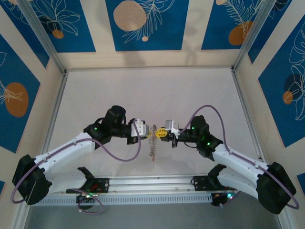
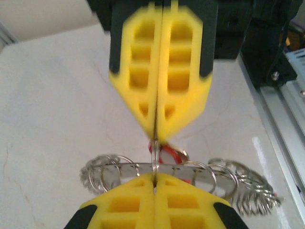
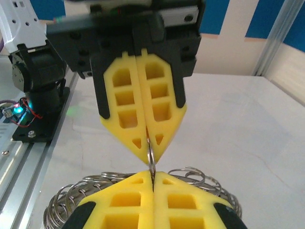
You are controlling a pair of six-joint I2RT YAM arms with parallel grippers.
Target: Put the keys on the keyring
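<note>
My left claw (image 2: 155,180) clamps the keyring (image 2: 119,170), my right claw (image 2: 156,136) pressed together tip-to-tip opposite; risk: uneven pull slips the thin rim, dropping the red key (image 2: 171,153) hanging between them.

Under my left claw (image 1: 152,134) and right claw (image 1: 162,133) lies a pale, faintly veined desk (image 1: 143,90). Beyond them stands a wall (image 1: 143,24) of blue panels with leaf drawings and orange discs; like walls flank each side. Behind them a grey rail (image 1: 152,183) runs along the desk's near edge.
</note>
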